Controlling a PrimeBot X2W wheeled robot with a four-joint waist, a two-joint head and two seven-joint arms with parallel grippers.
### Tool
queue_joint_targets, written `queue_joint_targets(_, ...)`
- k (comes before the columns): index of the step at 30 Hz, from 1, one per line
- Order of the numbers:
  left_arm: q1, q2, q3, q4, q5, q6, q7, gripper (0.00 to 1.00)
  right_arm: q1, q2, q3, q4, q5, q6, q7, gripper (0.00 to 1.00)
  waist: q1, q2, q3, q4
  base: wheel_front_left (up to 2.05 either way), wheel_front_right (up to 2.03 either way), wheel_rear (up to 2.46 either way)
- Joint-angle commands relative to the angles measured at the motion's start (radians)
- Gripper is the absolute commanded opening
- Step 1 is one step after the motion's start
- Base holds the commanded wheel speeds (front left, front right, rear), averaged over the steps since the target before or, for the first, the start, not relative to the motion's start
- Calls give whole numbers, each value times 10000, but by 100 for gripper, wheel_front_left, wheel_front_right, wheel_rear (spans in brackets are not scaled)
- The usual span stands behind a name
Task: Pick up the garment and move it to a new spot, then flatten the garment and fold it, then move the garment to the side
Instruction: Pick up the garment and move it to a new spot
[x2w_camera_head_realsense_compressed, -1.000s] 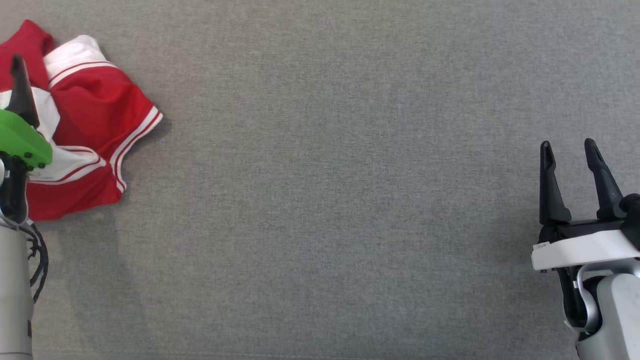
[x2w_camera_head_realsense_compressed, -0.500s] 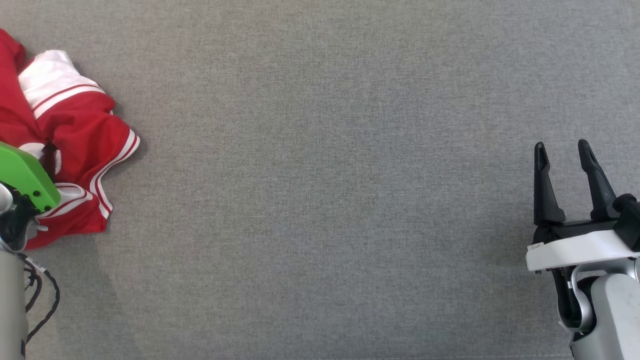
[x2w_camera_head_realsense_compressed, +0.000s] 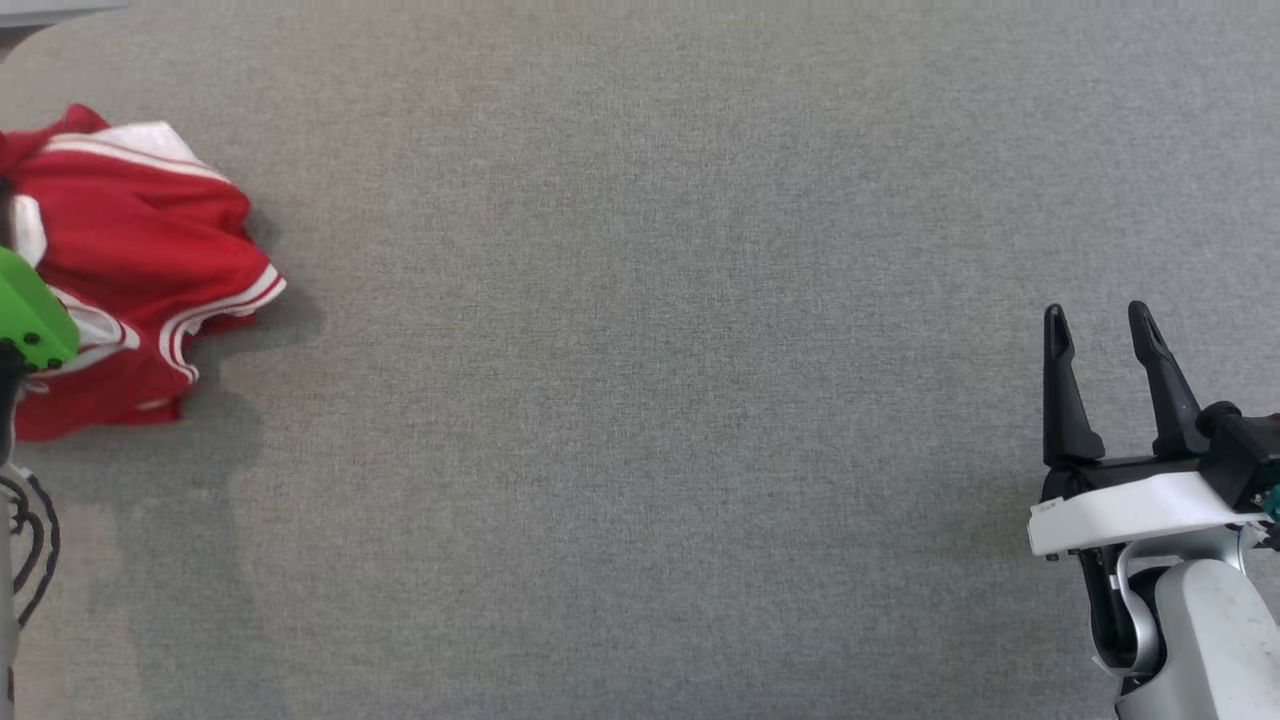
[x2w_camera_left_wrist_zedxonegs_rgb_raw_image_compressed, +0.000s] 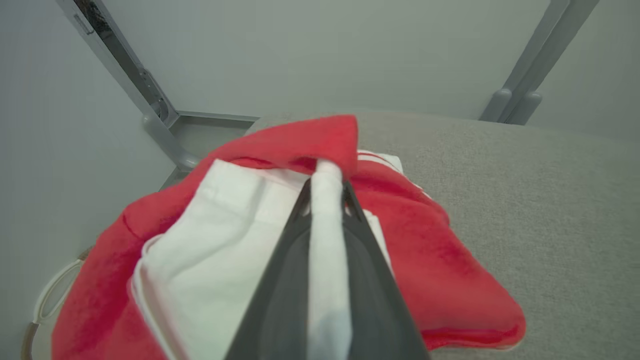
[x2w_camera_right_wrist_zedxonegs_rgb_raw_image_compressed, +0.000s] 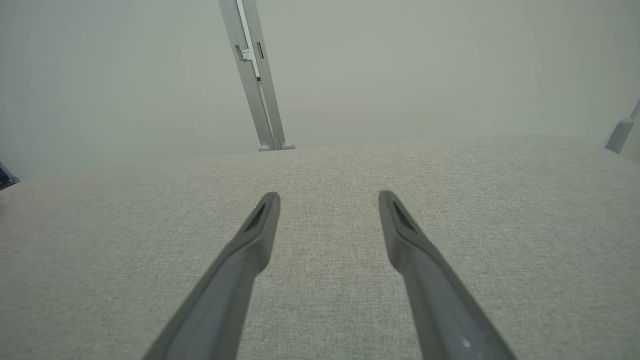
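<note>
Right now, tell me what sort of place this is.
Likely a robot test cell, not a home: a wide table covered in grey cloth, bare pale walls with metal frame posts, and a crumpled red and white garment.

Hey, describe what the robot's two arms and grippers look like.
Each has two long, tapering dark fingers. The right gripper sits on a white bracket above a pale grey forearm. The left gripper wears a green cover, with black cables looping beside it.

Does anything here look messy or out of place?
The red and white garment lies crumpled in a heap near the left edge of the grey fabric surface, not spread flat. The left gripper is shut on a white fold of it. Nothing else stands out.
</note>
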Motion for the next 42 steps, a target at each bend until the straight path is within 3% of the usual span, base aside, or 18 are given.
queue_joint_targets(1, -183, 122, -9, -240, 110, 70, -213, 0, 134, 54, 10, 52, -3, 1, -31, 100, 0, 0, -333, 37, 0, 0, 0)
queue_joint_targets(13, -1196, -94, -502, -2904, 683, 267, -1424, 0, 311, 391, 28, 219, 86, 1, -31, 100, 0, 0, -1077, -596, 0, 0, 0)
queue_joint_targets(22, -2231, -1185, -1734, -4306, 826, 110, -1575, 0, 338, 613, 77, 251, 175, 1, -31, 100, 0, 0, -1094, -1827, 0, 0, 0)
queue_joint_targets(34, -1776, -2668, -3328, -2773, 833, -6, -2134, 0, 8, 771, 420, 296, 407, 1, -31, 100, 0, 0, -619, -3296, 0, 0, 0)
queue_joint_targets(42, -419, -3378, -4068, -980, 713, -10, -3196, 0, -30, 799, 541, 355, 463, 1, -31, 100, 0, 0, -478, -3648, 0, 0, 0)
